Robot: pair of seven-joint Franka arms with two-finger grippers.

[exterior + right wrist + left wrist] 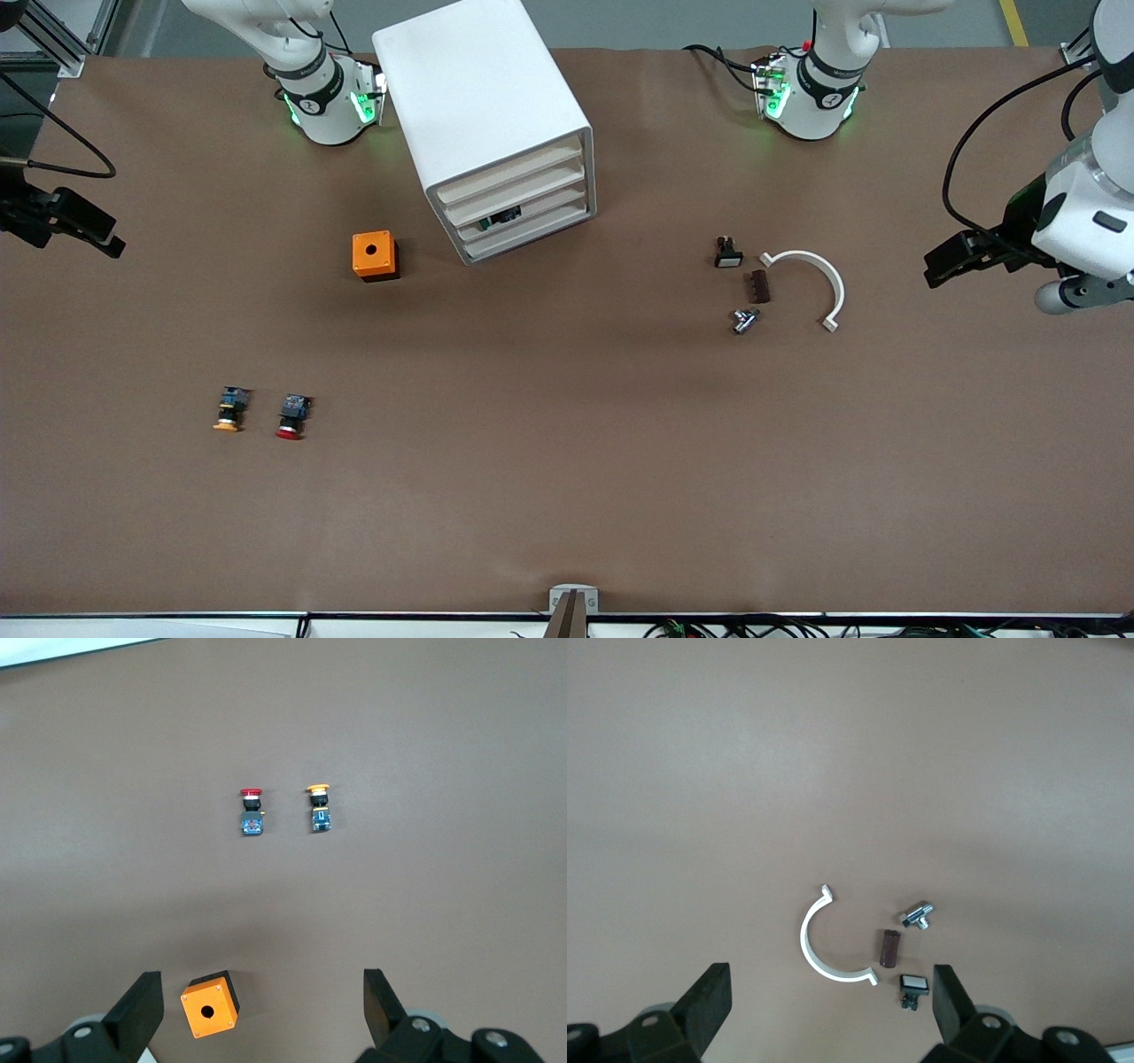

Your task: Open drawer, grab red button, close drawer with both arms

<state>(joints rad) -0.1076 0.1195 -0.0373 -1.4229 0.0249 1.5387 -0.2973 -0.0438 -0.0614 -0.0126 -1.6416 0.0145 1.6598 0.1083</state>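
Pincers are both hanging released and empty above the brown surface (567, 496). The left pincer (833, 1005) is hovering at the left arm's end, with a white plastic half-ring (819, 282), a brown ridged block (759, 286), a small chrome fitting (744, 320) and a white-capped black switch (727, 252) lying beneath it. The right pincer (264, 1010) is hovering at the right arm's end over an orange square box with a round hole (210, 1004). Farther out from it, the red-capped button with a black-and-blue body (252, 811) is lying on the surface beside an orange-capped button (318, 808). The beige-lipped white drawer (514, 197) is sitting shut in the white boxy cabinet (483, 97).
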